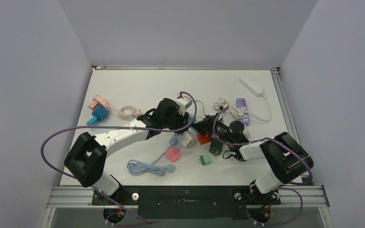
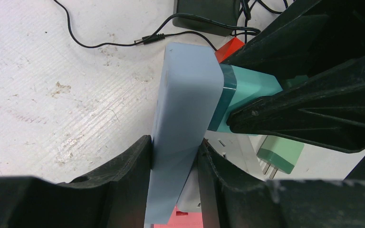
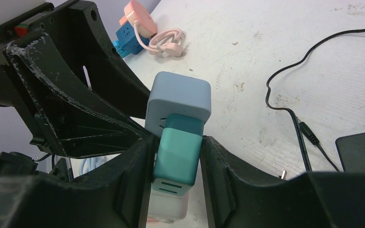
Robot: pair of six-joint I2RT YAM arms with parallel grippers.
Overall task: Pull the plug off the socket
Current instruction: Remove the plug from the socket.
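A pale blue socket block point(image 2: 185, 104) stands upright above the table, and my left gripper point(image 2: 175, 156) is shut on its lower part. A teal plug point(image 3: 178, 152) sticks out of the socket's point(image 3: 180, 102) face and is still seated in it. My right gripper point(image 3: 177, 142) is shut on the plug, one pad on each of its sides. In the left wrist view the plug point(image 2: 247, 90) shows to the right of the socket, with the right arm's black fingers point(image 2: 313, 109) over it. Both grippers meet at the middle of the table point(image 1: 195, 122).
Under the held pair lie a white cube adapter point(image 1: 186, 138) and a red block point(image 1: 203, 138). A green adapter point(image 2: 280, 154), a black power brick point(image 2: 206, 12) with its cable, a pink adapter point(image 1: 173, 153), a light blue cable point(image 1: 145, 167), a purple strip point(image 1: 243, 110) and a pink socket point(image 3: 135, 12) lie around.
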